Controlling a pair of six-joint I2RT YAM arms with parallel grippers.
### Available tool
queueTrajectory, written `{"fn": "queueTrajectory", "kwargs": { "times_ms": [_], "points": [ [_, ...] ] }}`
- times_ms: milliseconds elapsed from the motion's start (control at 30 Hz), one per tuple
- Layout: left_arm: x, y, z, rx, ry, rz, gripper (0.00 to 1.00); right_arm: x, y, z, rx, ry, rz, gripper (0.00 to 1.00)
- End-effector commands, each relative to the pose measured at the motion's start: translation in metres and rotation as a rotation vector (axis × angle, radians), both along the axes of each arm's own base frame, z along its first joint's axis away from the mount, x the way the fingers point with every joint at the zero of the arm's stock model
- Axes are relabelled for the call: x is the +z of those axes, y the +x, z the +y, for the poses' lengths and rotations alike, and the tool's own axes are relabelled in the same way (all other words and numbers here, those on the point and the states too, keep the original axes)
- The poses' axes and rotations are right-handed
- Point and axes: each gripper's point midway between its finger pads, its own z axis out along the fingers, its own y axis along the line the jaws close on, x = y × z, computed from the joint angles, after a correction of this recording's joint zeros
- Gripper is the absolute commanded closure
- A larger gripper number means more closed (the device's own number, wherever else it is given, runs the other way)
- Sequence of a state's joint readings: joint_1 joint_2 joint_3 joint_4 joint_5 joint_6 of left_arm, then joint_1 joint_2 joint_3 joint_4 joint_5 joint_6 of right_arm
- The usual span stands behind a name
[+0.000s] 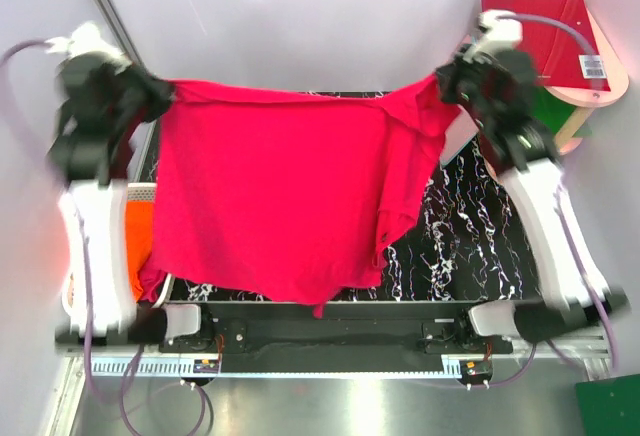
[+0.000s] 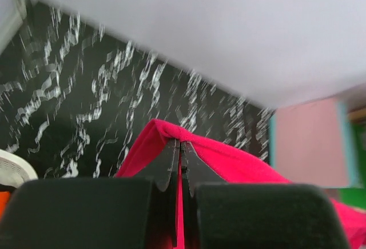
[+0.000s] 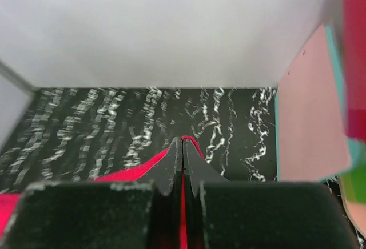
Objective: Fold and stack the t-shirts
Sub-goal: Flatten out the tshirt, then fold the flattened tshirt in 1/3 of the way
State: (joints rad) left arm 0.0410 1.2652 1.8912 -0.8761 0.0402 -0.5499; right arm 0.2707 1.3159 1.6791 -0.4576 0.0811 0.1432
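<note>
- A black, white-veined marble-pattern table (image 1: 470,246) fills the middle of the top view, with plain white walls closing it in at the top and on both sides.
- A crimson soft cloth t-shirt (image 1: 270,206) is spread wide across the centre of the frame, its upper edge pulled into a line from upper left to upper right.
- Its lower hem reaches the table's near edge at lower centre, and its right side hangs in loose folds.
- The left pincer (image 1: 150,94) is clamped tight on the shirt's upper left corner. Its wrist view shows the fingers pressed together with red cloth (image 2: 229,160) between them.
- The right pincer (image 1: 447,81) is likewise closed on the upper right corner, with a thin fold of cloth (image 3: 137,172) pinched between its fingers.
- A bright orange cloth t-shirt (image 1: 140,231) lies at centre left, just beside the left arm, with the crimson shirt overlapping its right edge.
- A flat red board (image 1: 545,31) sits in the upper right corner, with a green board (image 1: 548,111) just below it.
- A pink square board with a teal edge (image 3: 309,117) lies at the right of the right wrist view.
</note>
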Motion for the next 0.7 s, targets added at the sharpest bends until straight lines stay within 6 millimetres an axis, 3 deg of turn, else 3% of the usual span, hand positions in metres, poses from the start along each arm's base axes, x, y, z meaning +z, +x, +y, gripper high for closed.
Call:
{"fn": "queueTrajectory", "kwargs": {
  "times_ms": [0,33,67,133,167,233,267,433,533,600,633,667],
  "points": [
    [-0.111,0.084,-0.008,-0.083,-0.038,0.321,1.0,-0.075,0.103,0.009,-0.014,-0.05,0.142,1.0],
    [-0.127,0.093,-0.007,-0.083,-0.045,0.36,1.0,-0.089,0.119,0.01,-0.01,-0.053,0.168,1.0],
    [-0.158,0.111,-0.005,-0.08,-0.055,0.436,1.0,-0.118,0.145,0.017,0.0,-0.06,0.219,1.0],
    [-0.183,0.126,-0.003,-0.071,-0.066,0.492,1.0,-0.146,0.17,0.019,0.003,-0.06,0.272,1.0],
    [-0.206,0.14,0.0,-0.06,-0.069,0.539,1.0,-0.169,0.194,0.018,-0.003,-0.056,0.302,1.0],
    [-0.223,0.154,0.004,-0.037,-0.08,0.572,1.0,-0.192,0.213,0.024,0.033,-0.027,0.341,1.0],
    [-0.24,0.168,0.009,-0.022,-0.091,0.598,1.0,-0.209,0.232,0.018,0.018,0.024,0.359,1.0],
    [-0.278,0.198,0.019,0.029,-0.176,0.662,1.0,-0.23,0.266,0.014,0.081,0.148,0.371,1.0],
    [-0.268,0.211,0.023,0.048,-0.202,0.624,1.0,-0.223,0.274,0.011,0.091,0.19,0.35,1.0],
    [-0.25,0.218,0.023,0.037,-0.208,0.572,1.0,-0.208,0.27,0.015,0.113,0.202,0.33,1.0],
    [-0.243,0.22,0.023,0.029,-0.208,0.555,1.0,-0.21,0.267,0.015,0.113,0.208,0.343,1.0],
    [-0.239,0.22,0.023,0.021,-0.206,0.546,1.0,-0.197,0.26,0.018,0.128,0.23,0.338,1.0]
  ]
}}
